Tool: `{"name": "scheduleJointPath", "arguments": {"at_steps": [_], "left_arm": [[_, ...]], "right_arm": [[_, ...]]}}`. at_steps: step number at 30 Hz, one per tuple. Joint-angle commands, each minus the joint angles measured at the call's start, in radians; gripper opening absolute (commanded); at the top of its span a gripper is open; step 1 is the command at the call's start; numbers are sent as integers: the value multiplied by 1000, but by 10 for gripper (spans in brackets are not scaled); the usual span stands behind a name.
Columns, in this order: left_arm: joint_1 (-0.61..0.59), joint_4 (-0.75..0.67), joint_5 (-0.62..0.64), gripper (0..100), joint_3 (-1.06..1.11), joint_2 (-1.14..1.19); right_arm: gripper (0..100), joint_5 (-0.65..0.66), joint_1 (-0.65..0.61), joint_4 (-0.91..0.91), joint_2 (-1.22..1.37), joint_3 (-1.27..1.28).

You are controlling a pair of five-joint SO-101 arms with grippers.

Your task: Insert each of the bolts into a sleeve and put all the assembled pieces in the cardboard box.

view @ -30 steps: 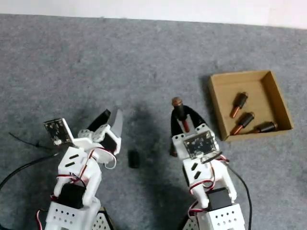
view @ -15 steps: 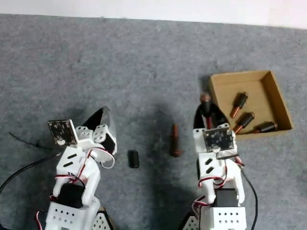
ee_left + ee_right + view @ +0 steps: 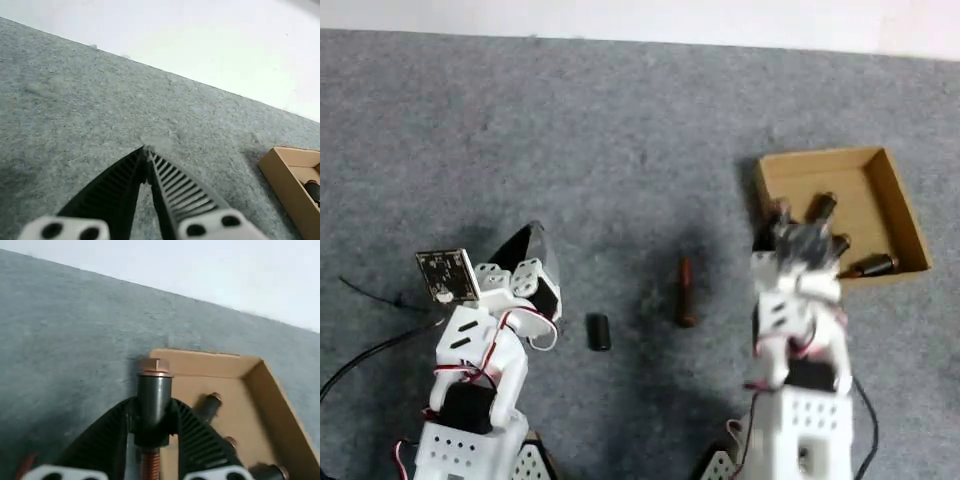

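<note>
Copper bolt in its black cylindrical sleeve [image 3: 154, 385] sits clenched in the right gripper [image 3: 153, 407] at the left edge of the brown cardboard box [image 3: 868, 205]. Left gripper [image 3: 146, 152] has its jaws pressed together, empty. Loose copper bolt [image 3: 686, 292] and separate black sleeve [image 3: 598, 331] lie apart mid-surface.

In the high view my right arm [image 3: 798, 310] is a blur, so my right gripper [image 3: 154, 407] and the sleeved bolt [image 3: 154, 390] it grips cannot be made out there. The blur covers a corner of the cardboard box [image 3: 820, 156]. In the right wrist view that bolt's shank runs off the edge, and a loose bolt [image 3: 26, 464] is cut to a sliver. In the left wrist view the box is cropped, 1 dark piece [image 3: 314, 189] half showing.
</note>
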Motion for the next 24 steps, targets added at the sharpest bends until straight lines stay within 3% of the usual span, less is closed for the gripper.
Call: {"name": "scheduleJointPath", "arguments": {"at_steps": [1, 6, 12, 16, 22, 24], "left_arm": [[-12, -18, -6, 6, 19, -13], [-12, -17, -8, 6, 19, -12], [-12, -17, -8, 6, 19, -12], [-12, -17, -8, 6, 19, -12], [-12, -18, -8, 7, 19, -12], [-12, -18, -8, 7, 19, -12]], "right_arm": [[5, -132, 97, -39, 412, -344], [5, -354, 194, -33, 803, -650], [7, -382, 194, -35, 1027, -768], [12, -491, 199, -39, 1122, -771], [221, -453, 176, -35, 1193, -773], [245, -437, 159, -33, 1182, -771]]}}
